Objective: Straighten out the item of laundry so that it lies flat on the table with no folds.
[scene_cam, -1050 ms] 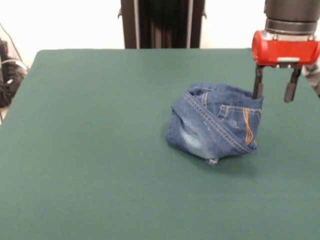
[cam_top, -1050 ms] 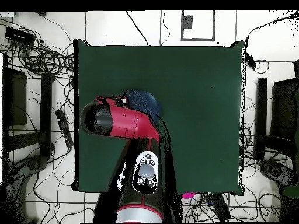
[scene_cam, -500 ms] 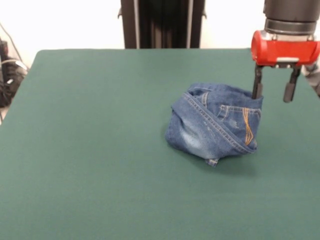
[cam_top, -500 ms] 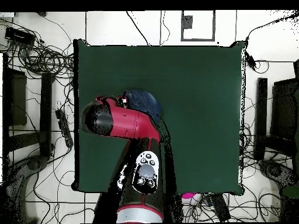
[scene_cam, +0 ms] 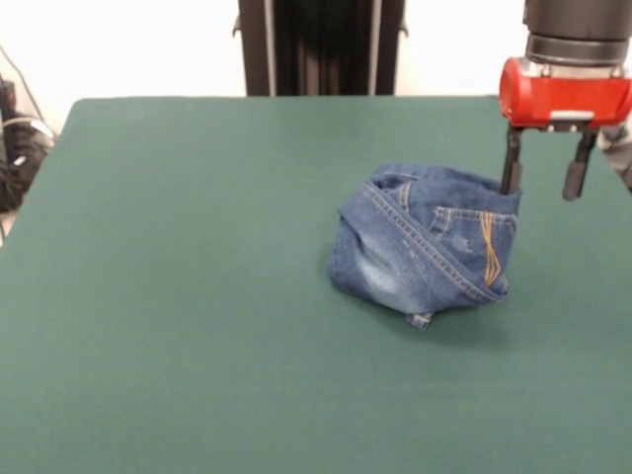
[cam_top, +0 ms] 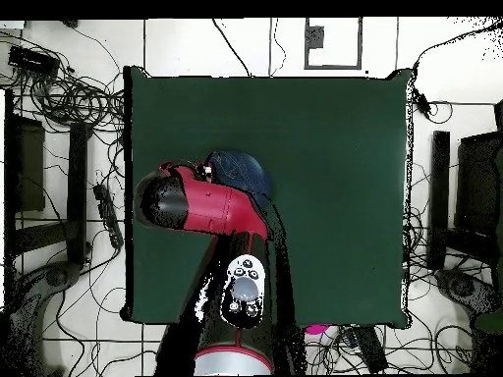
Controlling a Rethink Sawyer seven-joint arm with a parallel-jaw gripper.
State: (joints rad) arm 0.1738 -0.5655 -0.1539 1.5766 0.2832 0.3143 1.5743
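The item of laundry [scene_cam: 425, 242], blue denim jeans with faded patches and orange stitching, sits bunched in a rounded heap on the green table [scene_cam: 178, 296], right of centre in the front view. My gripper [scene_cam: 541, 183] hangs open at the heap's right upper edge, below its red wrist. In the front view, its left finger [scene_cam: 511, 168] stands right at the denim rim, and I cannot tell if it touches; the right finger is clear of the cloth. From overhead, the red arm [cam_top: 201, 201] covers part of the jeans [cam_top: 246, 169], and the gripper is hidden beneath it.
The overhead view shows cables and dark equipment on the floor around the table [cam_top: 334, 147]. A black column [scene_cam: 318, 44] rises behind the table's far edge in the front view.
The gripper has shifted very slightly up and to the right in the front view. The jeans keep their shape and place.
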